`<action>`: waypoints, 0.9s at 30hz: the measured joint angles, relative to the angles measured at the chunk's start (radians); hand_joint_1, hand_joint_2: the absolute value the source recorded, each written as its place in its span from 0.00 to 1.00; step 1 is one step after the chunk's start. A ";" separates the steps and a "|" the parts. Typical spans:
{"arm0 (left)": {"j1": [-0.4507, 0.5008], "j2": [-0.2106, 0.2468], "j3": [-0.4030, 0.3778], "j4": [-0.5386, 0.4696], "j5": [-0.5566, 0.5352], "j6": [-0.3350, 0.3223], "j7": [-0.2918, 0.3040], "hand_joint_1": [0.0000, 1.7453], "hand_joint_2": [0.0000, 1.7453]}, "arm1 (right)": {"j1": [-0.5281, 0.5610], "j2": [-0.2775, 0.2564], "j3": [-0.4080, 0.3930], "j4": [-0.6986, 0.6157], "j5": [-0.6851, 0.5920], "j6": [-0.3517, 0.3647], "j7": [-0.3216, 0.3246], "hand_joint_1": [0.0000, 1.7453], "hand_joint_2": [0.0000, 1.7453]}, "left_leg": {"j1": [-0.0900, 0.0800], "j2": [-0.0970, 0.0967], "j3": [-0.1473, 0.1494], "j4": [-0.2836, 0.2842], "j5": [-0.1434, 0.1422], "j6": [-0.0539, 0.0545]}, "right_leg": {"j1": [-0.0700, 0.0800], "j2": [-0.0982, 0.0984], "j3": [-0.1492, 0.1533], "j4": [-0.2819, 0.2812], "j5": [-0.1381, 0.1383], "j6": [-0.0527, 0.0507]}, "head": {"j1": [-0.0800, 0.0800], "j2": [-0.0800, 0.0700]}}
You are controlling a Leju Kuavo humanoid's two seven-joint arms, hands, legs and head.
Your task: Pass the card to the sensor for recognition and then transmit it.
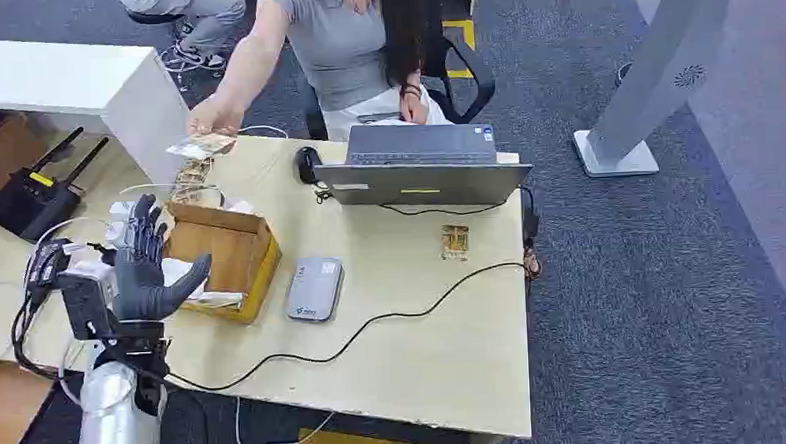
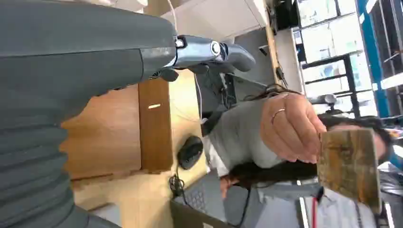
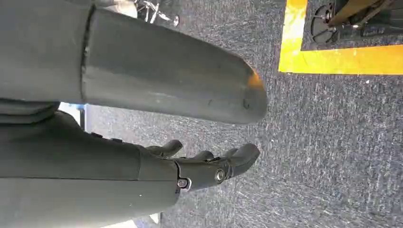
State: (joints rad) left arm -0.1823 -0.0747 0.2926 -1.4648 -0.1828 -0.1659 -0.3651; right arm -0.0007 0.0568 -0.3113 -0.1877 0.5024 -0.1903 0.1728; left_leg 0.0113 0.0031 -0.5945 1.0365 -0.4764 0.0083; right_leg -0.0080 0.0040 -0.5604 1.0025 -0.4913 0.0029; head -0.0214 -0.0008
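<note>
- Head view: the robot's left hand (image 1: 146, 263) hangs above the near edge of an open cardboard box (image 1: 232, 251) at the left of the pale worktop (image 1: 434, 340), its dark fingers (image 1: 147, 225) spread and upright, thumb out to the side, holding nothing.
- Across the worktop a seated person in a grey top reaches forward; the person's hand (image 1: 209, 118) pinches the card (image 1: 201, 145) in the air above the far left corner, beyond the box and well apart from the robot's fingers.
- Left wrist view: the same card (image 2: 350, 164) shows close up as a worn brown rectangle gripped at one edge by the person's hand (image 2: 291, 127), a ring on one finger; the robot's fingers (image 2: 214, 51) extend straight over the box's wooden-brown floor.
- Head view alone lays out the worktop: a grey card reader (image 1: 314, 288) just right of the box, a second small card (image 1: 455, 241) lying flat near the right edge, a laptop (image 1: 422, 168), a black mouse (image 1: 308, 164) and a cable (image 1: 373, 323) trailing across.
- Right wrist view: the right hand (image 3: 209, 166) hangs over dark carpet by a yellow floor stripe (image 3: 342, 59), fingers loosely apart and gently curled, empty.
</note>
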 joint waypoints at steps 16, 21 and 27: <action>-0.238 0.116 -0.140 0.256 -0.393 0.256 0.097 0.00 1.00 | -0.008 -0.015 0.000 0.000 0.047 0.039 -0.016 0.00 0.00 | 0.000 0.000 0.000 0.000 0.001 -0.001 | 0.000 0.000 0.000 0.000 0.001 -0.001 | 0.000 0.000; -0.309 0.151 -0.181 0.341 -0.515 0.336 0.126 0.00 1.00 | -0.011 -0.021 0.002 0.000 0.071 0.051 -0.022 0.00 0.00 | 0.000 0.000 0.000 0.000 0.001 -0.001 | 0.000 0.000 0.000 0.000 0.001 -0.001 | 0.000 0.000; -0.394 0.188 -0.231 0.447 -0.658 0.430 0.166 0.00 1.00 | -0.013 -0.030 0.003 0.000 0.100 0.068 -0.025 0.00 0.00 | 0.000 0.000 0.000 0.000 0.001 -0.001 | 0.000 0.000 0.000 0.000 0.001 -0.001 | 0.000 0.000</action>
State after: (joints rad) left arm -0.5760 0.1132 0.0619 -1.0179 -0.8413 0.2646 -0.1995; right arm -0.0134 0.0271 -0.3082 -0.1877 0.6019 -0.1225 0.1480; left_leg 0.0113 0.0033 -0.5947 1.0367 -0.4755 0.0074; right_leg -0.0079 0.0042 -0.5606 1.0029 -0.4903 0.0020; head -0.0213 -0.0008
